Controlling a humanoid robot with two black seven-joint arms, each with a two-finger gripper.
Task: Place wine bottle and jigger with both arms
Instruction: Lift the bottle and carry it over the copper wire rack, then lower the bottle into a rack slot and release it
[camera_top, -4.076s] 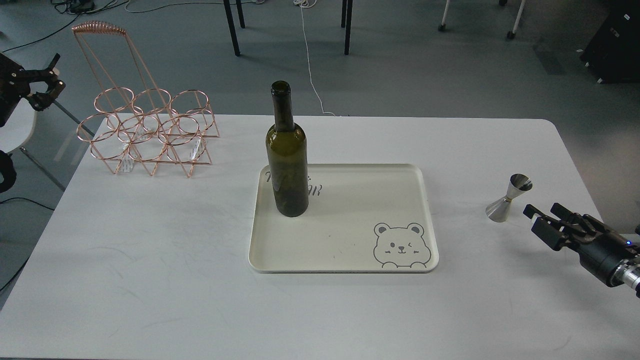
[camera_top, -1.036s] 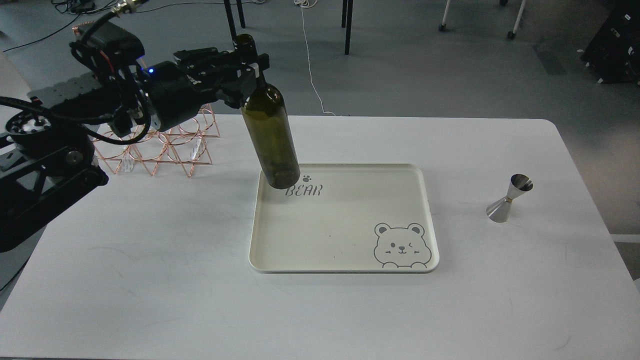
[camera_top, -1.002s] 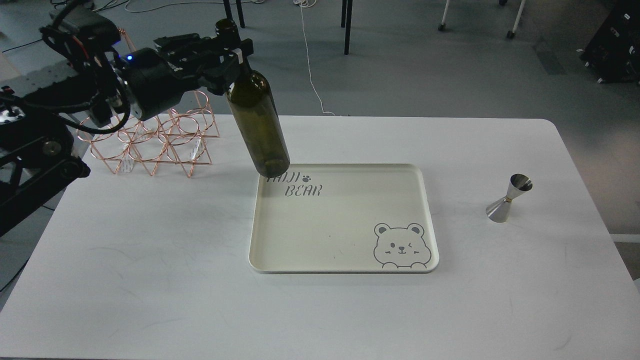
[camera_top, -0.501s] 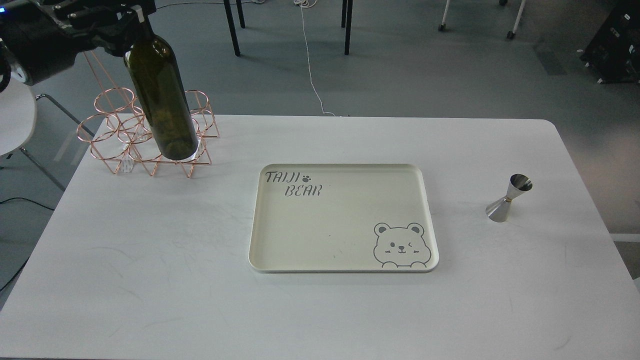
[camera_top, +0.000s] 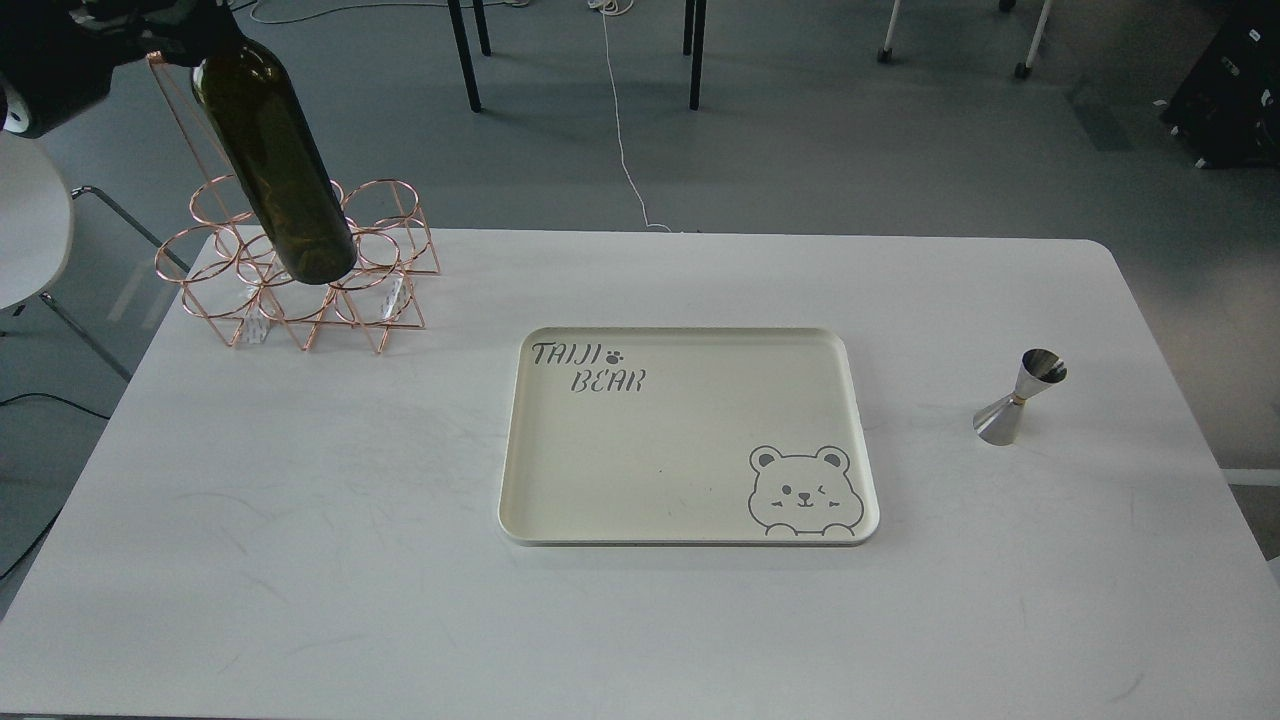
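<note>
Left tool (camera_top: 150, 25) mostly cut off at top-left corner, grip on bottle neck out of sight, but it is holding the bottle. Bottle (camera_top: 272, 160) hangs upright over copper wire rack (camera_top: 300, 270), base above the rings. Jigger (camera_top: 1018, 397) upright on worktop (camera_top: 300, 500), right of cream tray (camera_top: 860, 440). Right tool not in view.

"TAIJI BEAR" — on the tray (camera_top: 690, 535)

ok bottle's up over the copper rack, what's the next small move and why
Probably lower the wine bottle straight down into a ring of the copper wire rack: it hangs upright with its base at ring height, not yet seated. Which ring lies beneath is unclear.
</note>
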